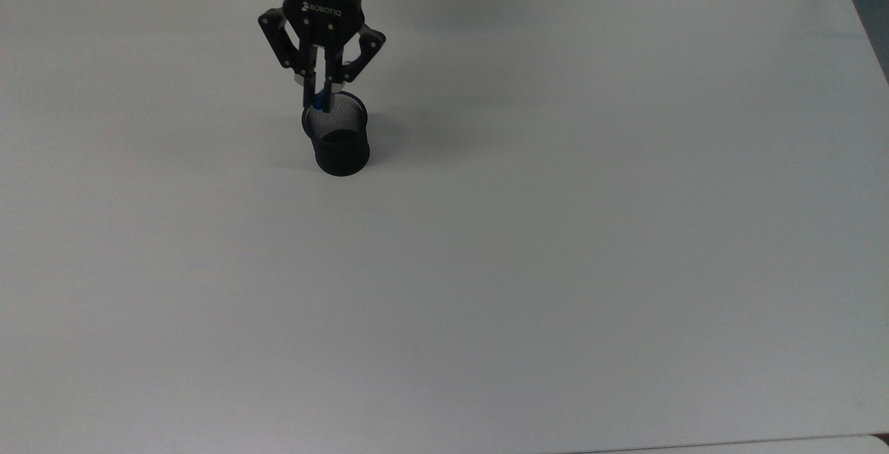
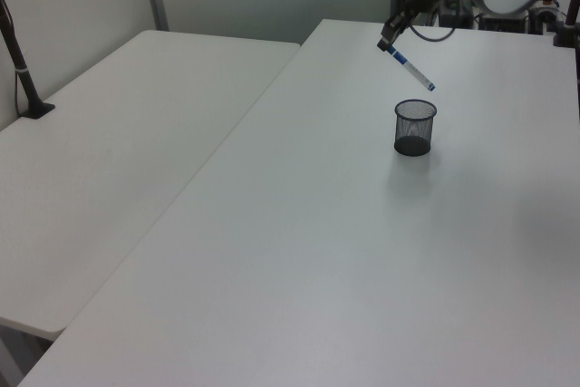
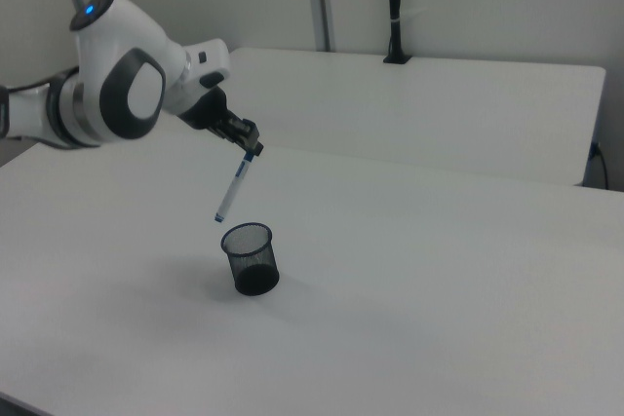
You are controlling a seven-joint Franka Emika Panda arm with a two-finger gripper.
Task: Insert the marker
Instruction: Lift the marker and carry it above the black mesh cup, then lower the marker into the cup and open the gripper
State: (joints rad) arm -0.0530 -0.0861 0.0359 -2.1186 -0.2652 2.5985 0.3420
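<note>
your gripper [image 1: 317, 103] is holding the marker [image 3: 235, 185] in the air above the cup [image 3: 251, 258], its two fingers closed on the marker's upper end. the marker is hanging tilted, not plumb: in the right view its long axis is running from the fingers down toward the right view's left, with the lower tip just above the cup's rim and not touching it. in the left view the marker [image 2: 411, 70] is slanting down toward the left view's right, its tip a little above the cup [image 2: 414, 128]. in the top view you are seeing it almost end-on, a blue spot between the fingers at the far rim of the cup [image 1: 337, 134].

the marker is showing a slim white barrel, a blue band next to the fingers and a small blue lower end.

the cup is standing upright on the white table [image 1: 555, 232], nearer the top view's upper edge than its lower edge, and left of middle. a second white table [image 2: 118, 160] is sitting alongside, with a black post [image 3: 393, 7] standing at its far edge before pale wall panels.
</note>
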